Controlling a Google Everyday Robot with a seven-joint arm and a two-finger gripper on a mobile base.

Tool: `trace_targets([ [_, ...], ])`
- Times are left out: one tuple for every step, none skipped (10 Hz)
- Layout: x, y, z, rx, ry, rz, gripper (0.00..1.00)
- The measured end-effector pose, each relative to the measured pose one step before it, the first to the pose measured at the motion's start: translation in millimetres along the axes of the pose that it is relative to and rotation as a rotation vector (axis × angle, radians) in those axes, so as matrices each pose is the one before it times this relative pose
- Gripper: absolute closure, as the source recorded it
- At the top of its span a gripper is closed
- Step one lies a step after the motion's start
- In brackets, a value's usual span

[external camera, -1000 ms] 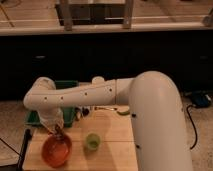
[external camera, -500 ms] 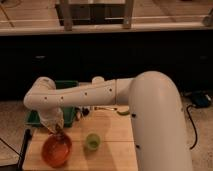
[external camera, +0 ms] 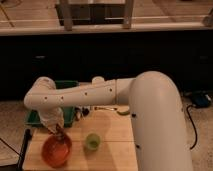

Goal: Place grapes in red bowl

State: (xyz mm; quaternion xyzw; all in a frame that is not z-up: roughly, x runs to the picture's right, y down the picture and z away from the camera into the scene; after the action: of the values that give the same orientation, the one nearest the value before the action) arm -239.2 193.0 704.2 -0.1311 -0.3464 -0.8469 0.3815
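A: Where was the gripper (external camera: 60, 132)?

B: Low over the far rim of the red bowl (external camera: 56, 151), hanging from the white arm (external camera: 80, 95). It was pinched tight. A dark speck showed at its tip, but I could not tell whether that was the grapes, and I could not pick them out anywhere else.

A: And the edges around it?

B: The bowl sat at 6 o'clock from the gripper, near the left edge of the counter (external camera: 112, 132). A dark upright strip (external camera: 25, 142) stood just past that edge at 9 o'clock. Bare wood lay open toward 3 o'clock until the robot's broad white body (external camera: 160, 125) covered the rest.

A: What were the surfaces like?

B: The counter was pale, smooth wood. The bowl was round, shallow, glossy and orange-red. The arm was a smooth white shell with small dark dots.

A: What stood nearby?

B: A small round green cup (external camera: 92, 141) at 4 o'clock, near the bowl but apart from it. A dark green rectangular bin (external camera: 36, 118) lay at 11 o'clock, partly behind the arm. A yellowish-green thing (external camera: 123, 111) lay at 2 o'clock by the counter's far edge. A dark cable (external camera: 192, 127) ran over the speckled floor beyond the body.
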Motion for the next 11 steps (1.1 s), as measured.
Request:
trace_targets([
  [0.01, 0.60, 0.14, -0.00083, -0.00045, -0.00469, 1.00],
  [0.18, 0.38, -0.13, -0.00044, -0.00024, -0.00944, 1.00],
  [0.21, 0.39, -0.15, -0.00065, -0.00006, -0.00516, 1.00],
  [0.30, 0.86, -0.25, -0.00099, -0.00057, -0.01125, 1.00],
  [0.13, 0.47, 0.00, -0.00101, -0.00035, -0.00484, 1.00],
  [0.19, 0.41, -0.19, -0.00060, -0.00010, -0.00604, 1.00],
  [-0.41, -0.12, 0.46, -0.00028, -0.00081, -0.01552, 1.00],
  [0.15, 0.03, 0.14, 0.00009, 0.00006, -0.00574, 1.00],
  [0.31, 0.15, -0.03, 0.00047, 0.00008, -0.00190, 1.00],
  [0.28, 0.32, -0.17, -0.00021, 0.00008, -0.00338, 1.00],
  [-0.01, 0.38, 0.16, -0.00026, -0.00079, -0.00412, 1.00],
])
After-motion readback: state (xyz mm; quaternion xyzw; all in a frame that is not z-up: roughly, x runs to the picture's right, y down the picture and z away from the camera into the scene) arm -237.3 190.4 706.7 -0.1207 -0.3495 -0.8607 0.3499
